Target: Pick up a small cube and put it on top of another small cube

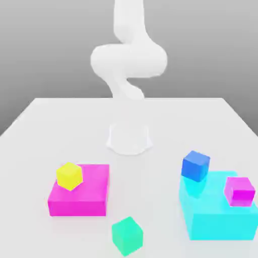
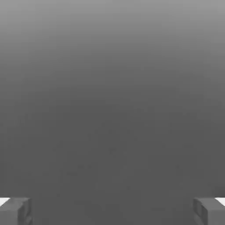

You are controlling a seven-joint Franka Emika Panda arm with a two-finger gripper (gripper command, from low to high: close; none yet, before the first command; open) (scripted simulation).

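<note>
1. A white counter (image 1: 60, 121) under a grey backdrop carries a green cube (image 1: 127, 235) lying loose at the front, between a magenta block (image 1: 83, 194) and a cyan block (image 1: 214, 211).
2. The cube looks light, rigid and flat-sided; opposite faces suit a pinch.
3. The fingers (image 2: 15, 211) stand wide apart, holding nothing, with grey backdrop between them and the cube nowhere near.

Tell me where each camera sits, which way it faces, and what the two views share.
Exterior view: off the arm, above the table, looking down across the blocks toward the arm's base; the white arm rises behind.
Hand view: on the hand, facing plain grey background; two fingertips of the gripper stand far apart.
Shared: no object appears in both.
</note>
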